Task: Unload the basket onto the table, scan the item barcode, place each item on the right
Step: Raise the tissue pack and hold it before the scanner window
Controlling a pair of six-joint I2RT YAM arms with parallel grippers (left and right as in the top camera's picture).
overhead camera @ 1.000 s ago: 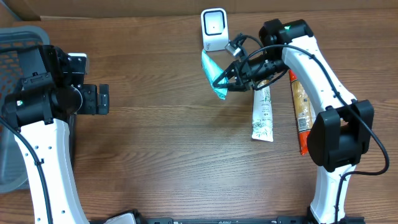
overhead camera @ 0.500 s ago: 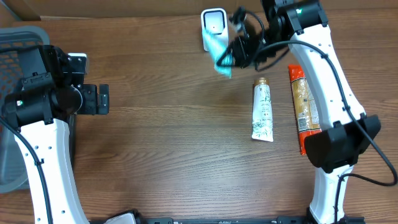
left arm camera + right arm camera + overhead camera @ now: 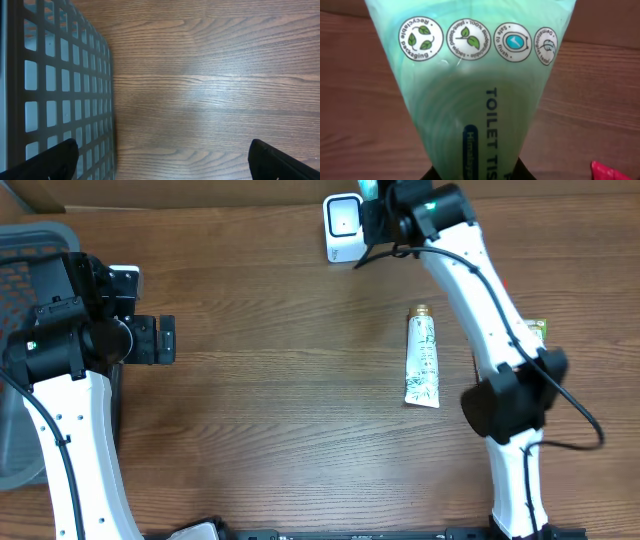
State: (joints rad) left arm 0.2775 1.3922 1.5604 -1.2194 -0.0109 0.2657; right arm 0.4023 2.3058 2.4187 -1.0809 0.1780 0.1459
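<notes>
The item is a pale green toilet-tissue pack [image 3: 470, 85] printed with round eco symbols, and it fills the right wrist view. My right gripper [image 3: 477, 175] is shut on its lower end. In the overhead view that gripper [image 3: 378, 205] is raised at the far edge, just right of the white scanner [image 3: 343, 225]. Only a teal sliver of the pack [image 3: 369, 188] shows there. No barcode is visible on the face I see. My left gripper [image 3: 165, 340] hangs open over bare wood at the left, beside the basket, its dark fingertips [image 3: 50, 160] spread wide with nothing between them.
A white tube [image 3: 423, 360] lies right of centre. An orange packet [image 3: 535, 330] is mostly hidden under my right arm, and its red corner [image 3: 615, 172] shows in the right wrist view. A grey mesh basket [image 3: 20, 250] stands at the left edge, its wall [image 3: 55, 85] close by.
My right arm has carried the green pack toward the far edge, by the scanner. The left arm has stayed still.
</notes>
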